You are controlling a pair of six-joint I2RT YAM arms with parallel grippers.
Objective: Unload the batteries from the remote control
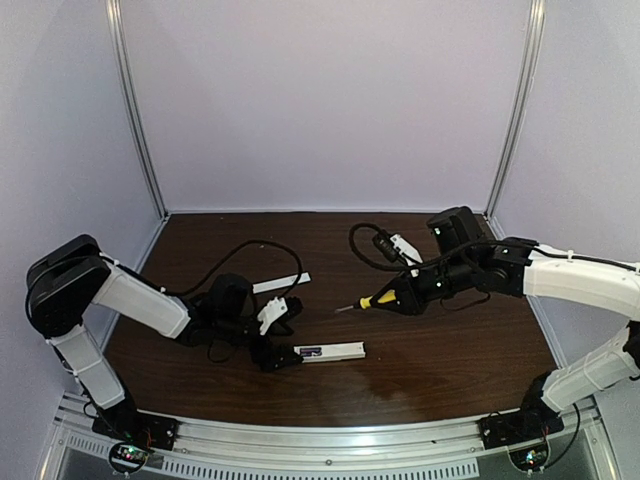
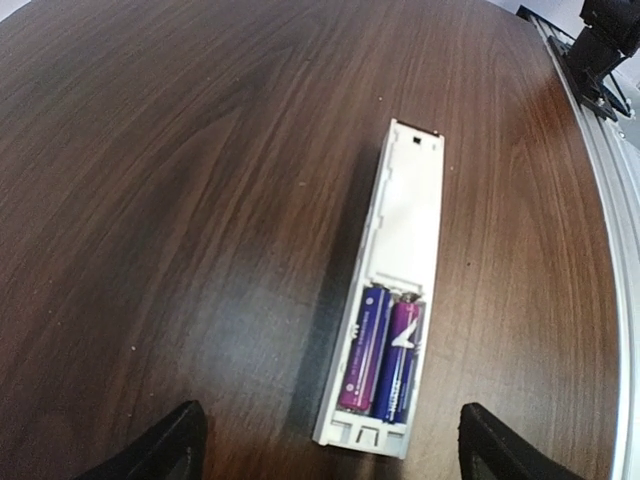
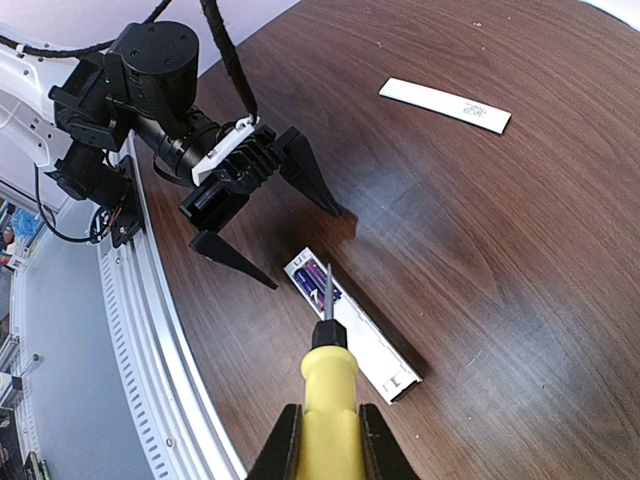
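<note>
Cover strip point(image 1: 281, 285) off, both batteries point(image 2: 383, 350) seated in remote control point(image 1: 330, 351) mid near edge of counter point(image 1: 450, 350); left claw point(image 3: 303, 248) wide astride it, right claw point(image 3: 330, 450) clamping screwdriver point(image 3: 328, 385): removal not yet done.

The remote control point(image 2: 405, 230) is lying flat on the dark wooden table point(image 2: 180, 200), running away from the camera. Its compartment is standing open at the near end, and the batteries point(image 2: 380, 350), two purple cells, are sitting in it side by side. The left tool point(image 2: 330, 415) is hanging spread wide, its black fingers point(image 2: 165, 450) showing at the bottom corners, one on each side of the remote's near end and touching nothing. A metal rail point(image 2: 610, 200) is running along the right edge.
</note>
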